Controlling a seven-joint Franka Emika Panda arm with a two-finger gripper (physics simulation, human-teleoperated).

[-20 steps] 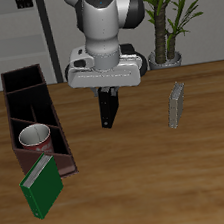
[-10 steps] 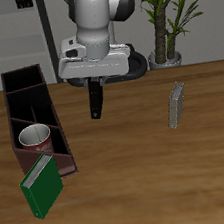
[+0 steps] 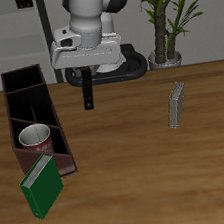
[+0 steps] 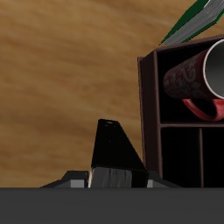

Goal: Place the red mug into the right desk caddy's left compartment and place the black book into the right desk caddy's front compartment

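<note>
- The claw [image 3: 86, 79] is clenched on the black book [image 3: 88, 90], which hangs upright beneath it, clear above the surface [image 3: 142, 170]; in the wrist view the black book [image 4: 112, 153] shows as a dark wedge rising from between the fingers.
- Taking the right desk caddy [image 3: 36, 120] as landmark: the claw and its load hover beside it, near the long wall but not yet over any section.
- The red mug [image 3: 33, 141] stands inside the right desk caddy, in the left compartment [image 3: 48, 133] bounded by the slanted divider; the wrist view confirms the red mug [image 4: 194, 77] sitting within the caddy's walls. That half of the task looks done.
- Step in hand, as I judge it: carrying the black book to the front compartment. Which section that is, I cannot tell for certain from these views.
- The next move calls for bringing the book over that section, lining its thin edge up with the narrow opening, then lowering it between the walls before letting go; a skewed book could catch on a divider.
- A green book [image 3: 41, 186] stands just in front of the caddy's end nearest the surface's front edge, and a thin grey book [image 3: 176, 105] stands well apart from the caddy.
- No brand, label or readable writing shows on any object.
</note>
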